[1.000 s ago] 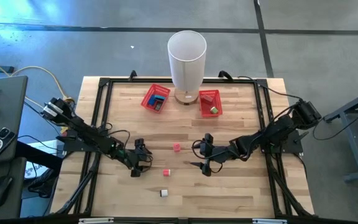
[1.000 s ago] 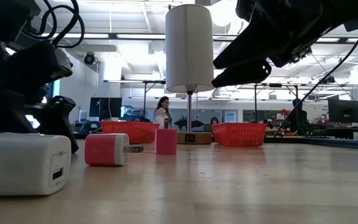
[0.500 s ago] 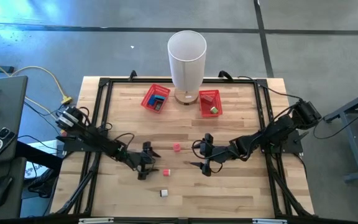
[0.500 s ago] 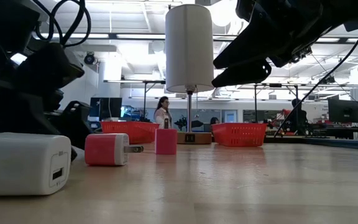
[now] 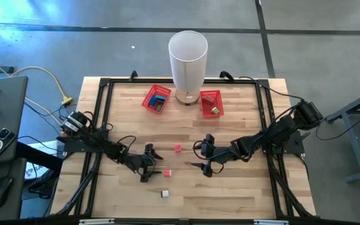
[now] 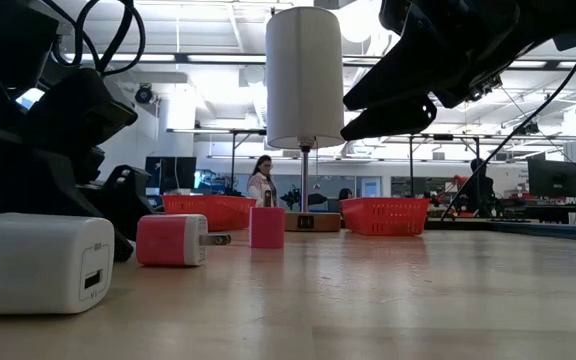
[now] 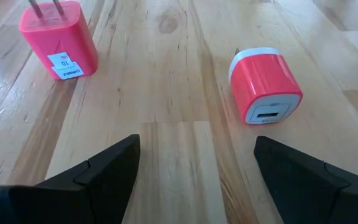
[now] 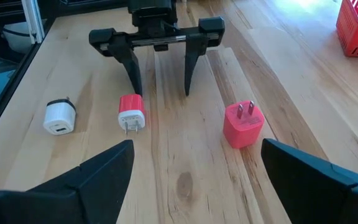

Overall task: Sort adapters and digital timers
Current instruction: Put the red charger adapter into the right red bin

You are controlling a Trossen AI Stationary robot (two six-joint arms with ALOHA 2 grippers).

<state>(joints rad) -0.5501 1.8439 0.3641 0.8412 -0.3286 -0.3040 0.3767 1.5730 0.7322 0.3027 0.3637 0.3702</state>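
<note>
Three adapters rest on the wooden table. A pink one point(image 5: 177, 148) point(image 7: 58, 40) stands on its face with its prongs up. A red-and-white one point(image 5: 166, 172) point(image 7: 265, 87) lies on its side. A white one point(image 5: 165, 194) point(image 6: 38, 262) lies nearest the near edge. My left gripper point(image 5: 147, 164) point(image 7: 197, 180) is open and low over the table, just left of the red-and-white adapter and touching nothing. My right gripper point(image 5: 204, 156) point(image 8: 194, 180) hangs open above the table, to the right of the adapters. No digital timer lies loose on the table.
Two red baskets point(image 5: 157, 99) point(image 5: 210, 103) stand at the far side, either side of a white lamp point(image 5: 188, 59). The left one holds something blue, the right one something green. A black frame point(image 5: 99, 125) runs round the tabletop. People show in the room beyond.
My left gripper has moved down and toward the table's right, nearer the red-and-white adapter, and has tipped up, nearer level, staying open. The right arm and the adapters have kept still.
</note>
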